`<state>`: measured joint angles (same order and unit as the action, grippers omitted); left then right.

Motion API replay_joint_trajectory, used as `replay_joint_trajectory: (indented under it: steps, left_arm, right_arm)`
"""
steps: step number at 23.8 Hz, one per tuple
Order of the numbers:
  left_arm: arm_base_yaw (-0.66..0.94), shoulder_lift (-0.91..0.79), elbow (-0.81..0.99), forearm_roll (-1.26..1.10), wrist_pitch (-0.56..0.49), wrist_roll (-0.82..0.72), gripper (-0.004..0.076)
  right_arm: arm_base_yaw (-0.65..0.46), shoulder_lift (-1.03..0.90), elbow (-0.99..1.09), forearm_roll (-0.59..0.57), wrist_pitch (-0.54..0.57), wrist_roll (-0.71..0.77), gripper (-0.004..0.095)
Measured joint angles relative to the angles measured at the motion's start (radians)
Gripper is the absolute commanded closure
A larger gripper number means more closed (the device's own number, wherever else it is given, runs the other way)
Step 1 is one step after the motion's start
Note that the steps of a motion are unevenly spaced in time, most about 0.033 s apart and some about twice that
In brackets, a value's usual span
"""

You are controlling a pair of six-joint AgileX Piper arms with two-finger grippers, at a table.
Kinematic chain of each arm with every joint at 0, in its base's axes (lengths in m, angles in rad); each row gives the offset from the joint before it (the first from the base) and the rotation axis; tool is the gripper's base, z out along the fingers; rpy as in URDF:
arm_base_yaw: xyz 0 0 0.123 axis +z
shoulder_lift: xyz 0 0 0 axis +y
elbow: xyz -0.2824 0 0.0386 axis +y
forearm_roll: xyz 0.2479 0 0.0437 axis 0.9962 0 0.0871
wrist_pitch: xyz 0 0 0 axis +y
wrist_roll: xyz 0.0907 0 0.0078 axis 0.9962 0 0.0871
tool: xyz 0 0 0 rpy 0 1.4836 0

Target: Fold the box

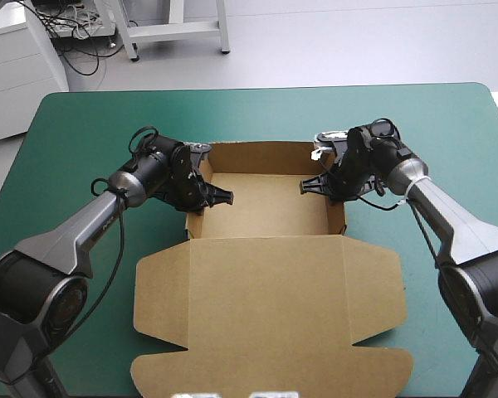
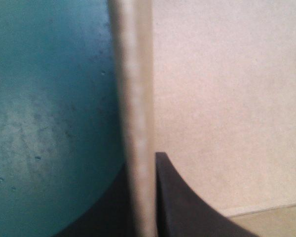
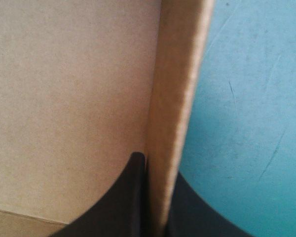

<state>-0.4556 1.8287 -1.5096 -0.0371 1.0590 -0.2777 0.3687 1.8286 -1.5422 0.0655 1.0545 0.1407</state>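
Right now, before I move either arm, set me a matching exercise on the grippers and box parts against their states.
1. left gripper
2. right gripper
3. lid
4. far wall

A. flat on the teal-green cover, nearest the robot
B. jaws shut on the right side wall of the box
C. upright, not gripped
D. jaws shut on the left side wall

Pairs: 1-D, 2-B, 3-A, 4-C.

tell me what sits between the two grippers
Only the box tray's bare floor, in the high view, between left gripper and right gripper.
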Motion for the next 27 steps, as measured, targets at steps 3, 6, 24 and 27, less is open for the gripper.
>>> replay_joint_trajectory:
  steps: [3,6,24,27]
  left_arm:
    - [-0.002,0.021,-0.002,-0.005,0.011,0.001,0.0756]
    - [-0.002,0.03,-0.009,-0.009,0.016,0.01,0.0756]
    - [-0.011,0.032,-0.033,-0.072,0.058,0.137,0.0263]
    - [-0.012,0.032,-0.086,-0.026,0.113,0.136,0.0263]
  right_arm:
    - [0.0,0.011,0.0,0.0,0.008,-0.004,0.0931]
    - [-0.001,0.013,0.0,0.0,0.011,-0.009,0.0931]
    - [0.006,0.012,-0.005,0.02,0.132,-0.076,0.0178]
    - [0.006,0.009,-0.018,0.016,0.125,-0.073,0.0178]
